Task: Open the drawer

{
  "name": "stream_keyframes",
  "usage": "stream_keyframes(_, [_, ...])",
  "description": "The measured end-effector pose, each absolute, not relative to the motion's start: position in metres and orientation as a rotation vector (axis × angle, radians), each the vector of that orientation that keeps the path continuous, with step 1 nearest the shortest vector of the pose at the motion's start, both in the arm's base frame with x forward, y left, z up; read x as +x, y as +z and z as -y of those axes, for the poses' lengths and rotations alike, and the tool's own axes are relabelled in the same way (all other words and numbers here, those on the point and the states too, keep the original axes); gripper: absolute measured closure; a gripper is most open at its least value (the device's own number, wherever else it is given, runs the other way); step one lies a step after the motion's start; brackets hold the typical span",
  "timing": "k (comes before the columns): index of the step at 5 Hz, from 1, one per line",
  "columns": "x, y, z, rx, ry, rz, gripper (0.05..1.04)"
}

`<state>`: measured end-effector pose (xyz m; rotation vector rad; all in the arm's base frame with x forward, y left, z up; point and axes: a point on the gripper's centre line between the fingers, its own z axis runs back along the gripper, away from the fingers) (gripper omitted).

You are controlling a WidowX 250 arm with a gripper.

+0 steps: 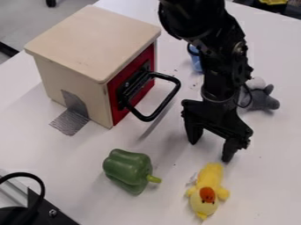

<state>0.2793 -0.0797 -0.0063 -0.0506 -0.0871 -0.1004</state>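
Note:
The black gripper (210, 150) hangs over the table at the right of the wooden box, its two fingers apart with nothing between them. The box's red drawer front (133, 82) is flush with the wooden body (79, 59), so the drawer looks closed. A black loop handle (166, 103) sticks out from that front toward the gripper, with a gap between handle and gripper. Silver tape (73, 115) runs from the box's side down to the table.
A green pepper (127, 170) lies in front of the box, and a yellow plush duck (207, 189) lies below the gripper. Behind the arm are a grey plush toy (260, 97) and a blue object (196, 59). Black hardware (44, 206) occupies the lower left corner.

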Motion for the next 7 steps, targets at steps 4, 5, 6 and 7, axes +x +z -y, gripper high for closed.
stream_keyframes(4, [0.293,0.056,0.065,-0.061,-0.043,0.176,0.083])
stream_keyframes(5, [0.294,0.07,0.051,-0.028,-0.041,0.21,0.083])
stream_keyframes(6, [0.297,0.071,0.031,0.042,-0.028,0.218,0.083])
stream_keyframes(7, [0.297,0.056,0.02,0.083,-0.021,0.178,0.083])
